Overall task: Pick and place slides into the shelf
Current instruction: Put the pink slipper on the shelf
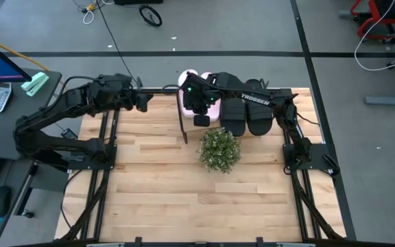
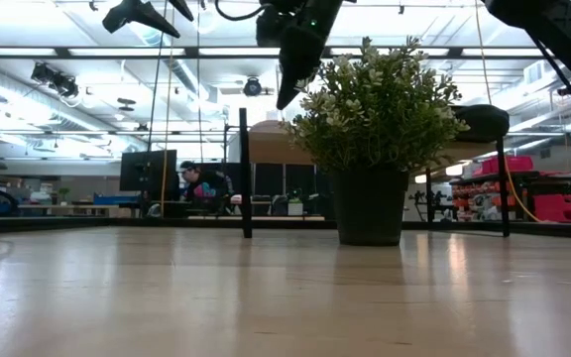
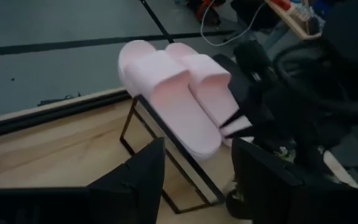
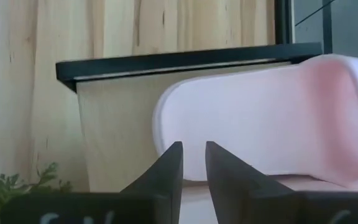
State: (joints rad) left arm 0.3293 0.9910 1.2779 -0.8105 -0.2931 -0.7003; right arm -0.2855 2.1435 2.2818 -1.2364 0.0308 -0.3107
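The shelf stands at the table's far edge, with a light wood top board on thin black legs. Both pale pink slides lie side by side on the left part of its top, and the black pair lies to their right. My right gripper hangs above the pink slide, fingers pointing down and shut but for a narrow slit, holding nothing. My left gripper is open and moving in the air, to the left of the shelf.
A potted green plant stands on the table just in front of the shelf, below my right arm; it fills the middle of the low view. The slatted wooden tabletop stretches toward the near edge. A person sits far off in the room.
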